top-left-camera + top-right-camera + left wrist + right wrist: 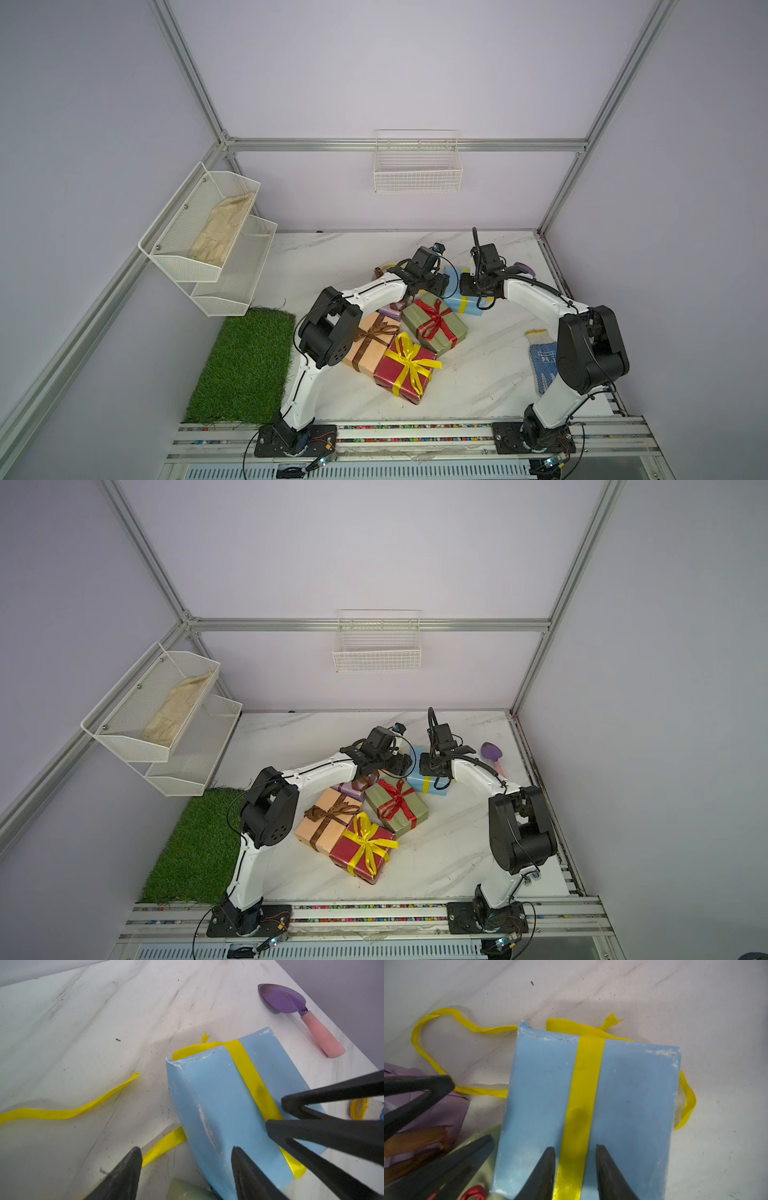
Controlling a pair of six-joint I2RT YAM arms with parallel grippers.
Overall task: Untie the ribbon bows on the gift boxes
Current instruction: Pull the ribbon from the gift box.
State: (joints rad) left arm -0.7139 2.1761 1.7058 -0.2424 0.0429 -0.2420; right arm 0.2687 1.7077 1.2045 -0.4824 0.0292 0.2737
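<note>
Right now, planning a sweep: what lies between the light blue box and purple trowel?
Only bare tabletop between box and trowel, per left wrist view.

I'm seeing a green grass mat (245, 365) lying along the marble worktop's (478, 386) left edge. A white two-tier mesh basket (232, 299) is hanging above the worktop's left rear corner, holding a beige cloth (220, 237) in its upper tier. A white wire basket (417, 174) is hanging above the worktop's back edge. A purple trowel (491, 752) is lying near its right rear corner, and a blue-dotted glove (540, 357) is lying by its right edge.

Light blue box (633, 1095): matt paper, edges scuffed white. Yellow ribbon (583, 1084): glossy satin. Worktop (591, 991): smooth, marble-patterned.
</note>
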